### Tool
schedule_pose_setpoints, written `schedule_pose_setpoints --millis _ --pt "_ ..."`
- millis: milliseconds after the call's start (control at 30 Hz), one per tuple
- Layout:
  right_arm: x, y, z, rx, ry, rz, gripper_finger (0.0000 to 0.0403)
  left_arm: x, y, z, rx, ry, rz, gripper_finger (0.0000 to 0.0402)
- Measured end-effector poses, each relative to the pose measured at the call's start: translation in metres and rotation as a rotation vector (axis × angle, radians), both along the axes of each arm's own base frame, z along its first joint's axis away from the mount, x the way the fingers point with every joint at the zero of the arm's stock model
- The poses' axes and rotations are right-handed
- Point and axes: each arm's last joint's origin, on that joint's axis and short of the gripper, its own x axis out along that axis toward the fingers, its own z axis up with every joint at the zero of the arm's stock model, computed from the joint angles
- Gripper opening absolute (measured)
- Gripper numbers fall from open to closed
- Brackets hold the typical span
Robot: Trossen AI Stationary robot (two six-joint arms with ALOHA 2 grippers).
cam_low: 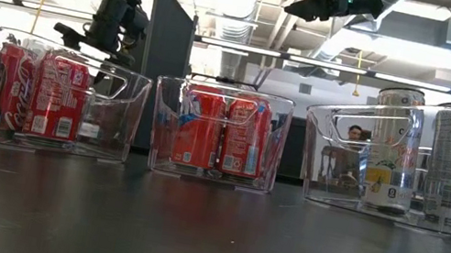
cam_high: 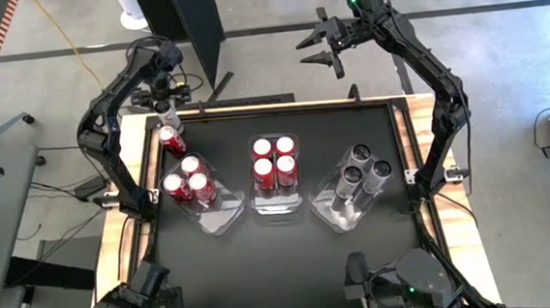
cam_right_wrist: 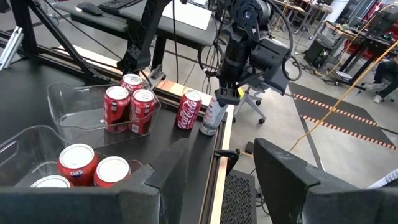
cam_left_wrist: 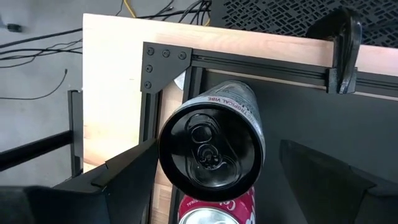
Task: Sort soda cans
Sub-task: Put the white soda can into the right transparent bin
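Trouble is brewing at the table's far left corner, where your left gripper [cam_high: 167, 110] is straddling the silver can [cam_right_wrist: 213, 114], fingers apart, risking toppling the red can [cam_right_wrist: 189, 109] just beside it.

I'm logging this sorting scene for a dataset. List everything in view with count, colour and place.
Clear plastic bins: three, in a row on the mat.
Red soda cans: eight; three in left bin, four in middle bin, one loose at the mat's far-left corner.
Silver-grey soda cans: four; three in right bin, one between the left gripper's fingers.
Black table mat: one.
Left gripper: far-left corner, over that can.
Right gripper: open, raised beyond far edge.
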Motion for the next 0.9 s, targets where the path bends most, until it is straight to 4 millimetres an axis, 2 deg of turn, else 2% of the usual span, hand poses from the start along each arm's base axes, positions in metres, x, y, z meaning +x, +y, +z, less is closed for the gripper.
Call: schedule_pose_setpoints --millis 900 --pt "0.0001 0.0001 0.0001 -0.004 -0.001 0.001 0.0199 0.0009 0.0017 -0.0034 0.013 -0.012 -0.004 0.0329"
